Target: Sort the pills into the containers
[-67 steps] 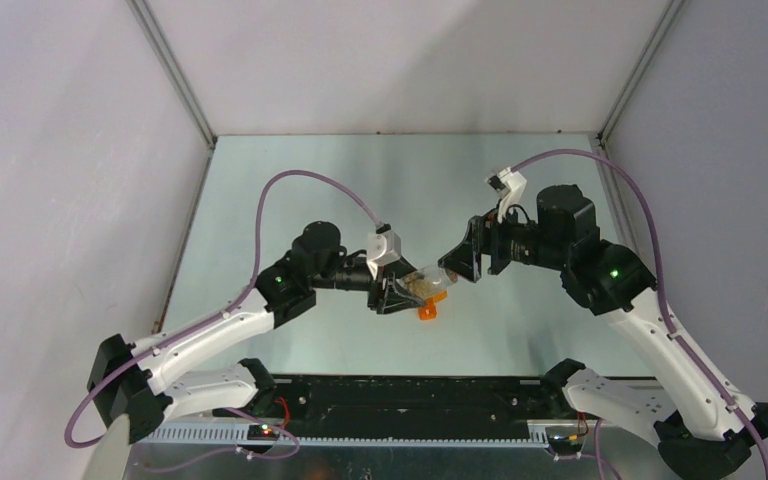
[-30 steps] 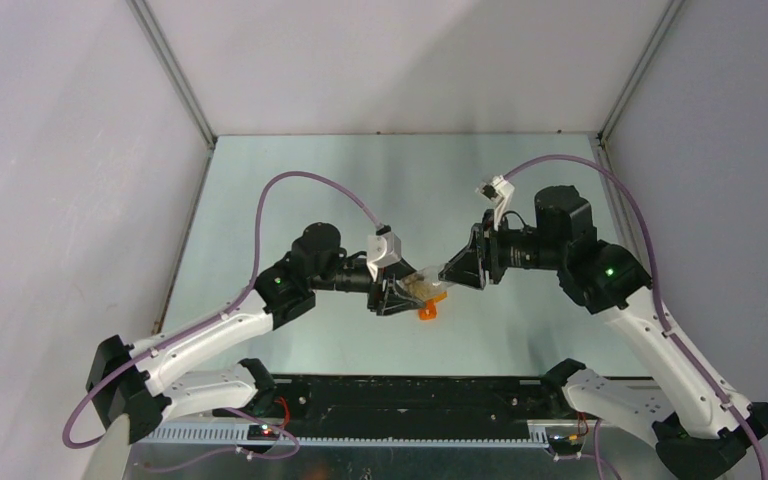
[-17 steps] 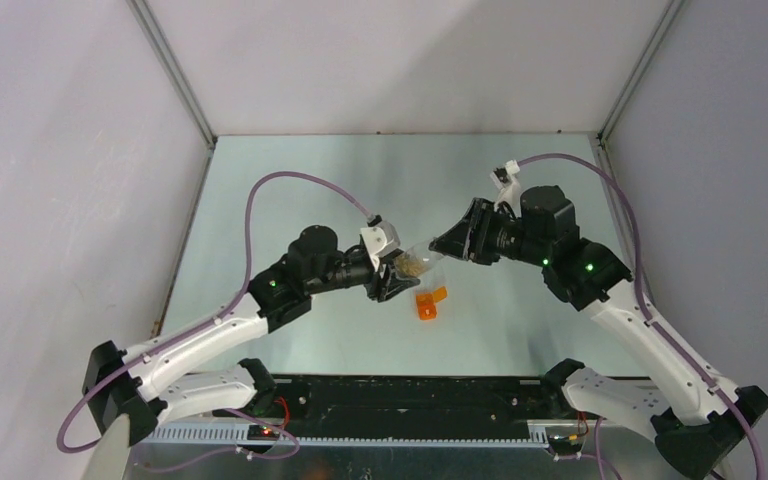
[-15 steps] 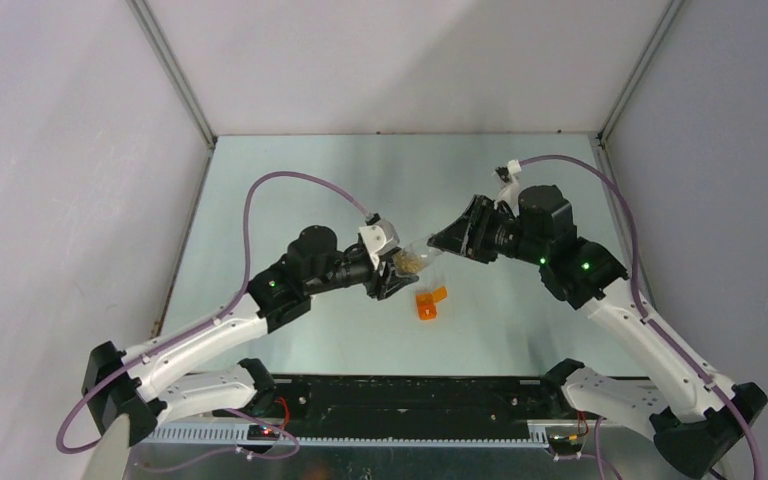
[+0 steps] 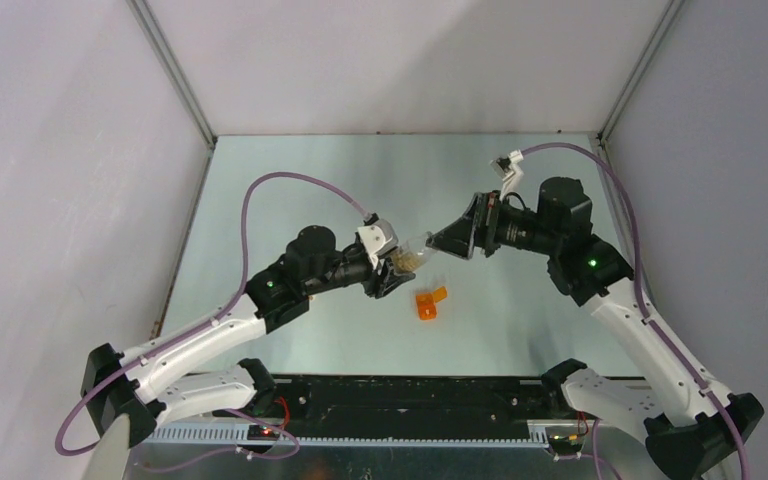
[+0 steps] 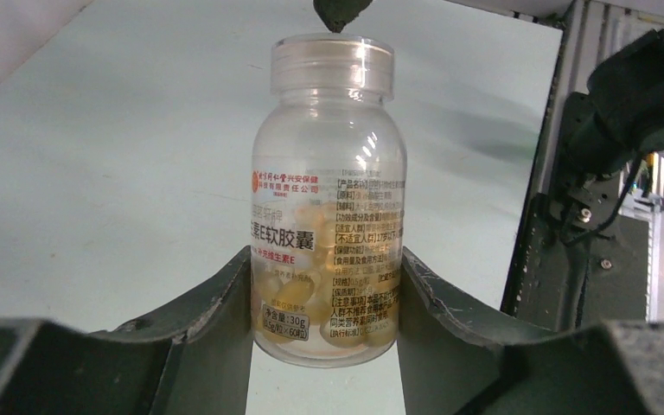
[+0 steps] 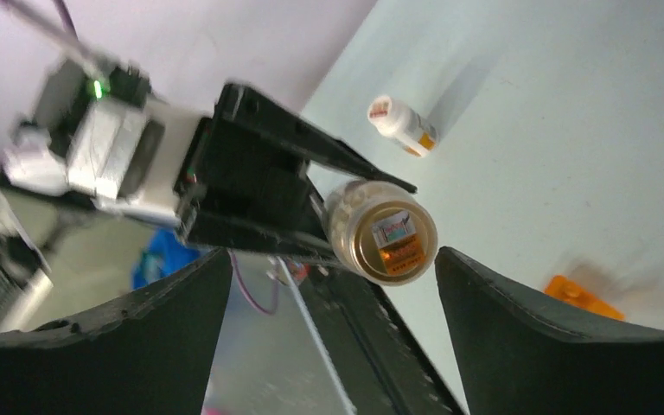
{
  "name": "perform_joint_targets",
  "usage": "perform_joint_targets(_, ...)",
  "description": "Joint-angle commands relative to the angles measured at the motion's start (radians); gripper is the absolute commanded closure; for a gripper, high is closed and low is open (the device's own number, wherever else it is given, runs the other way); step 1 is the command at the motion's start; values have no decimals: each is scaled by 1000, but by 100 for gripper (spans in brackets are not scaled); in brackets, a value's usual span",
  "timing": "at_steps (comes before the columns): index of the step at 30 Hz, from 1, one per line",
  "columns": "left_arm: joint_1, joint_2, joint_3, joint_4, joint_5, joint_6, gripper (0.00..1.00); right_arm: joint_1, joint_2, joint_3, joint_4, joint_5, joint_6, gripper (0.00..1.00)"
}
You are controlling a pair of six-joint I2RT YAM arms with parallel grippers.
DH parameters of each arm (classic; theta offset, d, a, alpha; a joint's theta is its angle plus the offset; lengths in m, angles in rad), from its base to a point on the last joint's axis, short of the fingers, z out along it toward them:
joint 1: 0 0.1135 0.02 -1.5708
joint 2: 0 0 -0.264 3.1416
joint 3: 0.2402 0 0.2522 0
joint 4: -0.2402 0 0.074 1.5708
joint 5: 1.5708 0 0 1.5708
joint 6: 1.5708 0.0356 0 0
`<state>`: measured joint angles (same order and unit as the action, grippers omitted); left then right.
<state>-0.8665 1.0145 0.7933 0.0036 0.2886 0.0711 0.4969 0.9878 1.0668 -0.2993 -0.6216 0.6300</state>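
Observation:
My left gripper [image 5: 392, 272] is shut on a clear pill bottle [image 5: 410, 255] with yellowish capsules inside, and holds it in the air, tilted toward the right arm. In the left wrist view the bottle [image 6: 328, 199] stands between my fingers [image 6: 216, 320], gripped at its lower part. My right gripper [image 5: 440, 243] is open at the bottle's cap end. In the right wrist view the bottle [image 7: 385, 232] shows end-on between my wide-open jaws. One dark right fingertip [image 6: 341, 13] sits at the cap's rim.
A small orange piece [image 5: 428, 303] lies on the table below the bottle; it also shows in the right wrist view [image 7: 584, 296]. A small white and orange bottle [image 7: 402, 124] stands on the table. Grey walls enclose the table.
My left gripper has carried the bottle toward the far side of the table, away from the orange piece. My right gripper has followed and stays at the cap end.

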Motion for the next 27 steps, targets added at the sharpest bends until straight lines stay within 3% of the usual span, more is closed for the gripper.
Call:
perform_joint_targets(1,0,4,66,-11,117,48,100,-12,-48,0,-87,-192,-386,7)
perform_joint_targets(7,-1,25,98,-92,276,84,100,-6,-69,1,-236,-194,-617,5)
perform_joint_targets(13,0,43,115,-119,378,95,100,-6,-76,28,-335,-306,-774,6)
perform_joint_targets(22,0,43,110,-108,461,98,100,33,-54,36,-342,-266,-778,14)
perform_joint_targets(27,-1,42,108,-104,474,98,100,47,-56,24,-265,-252,-732,22)
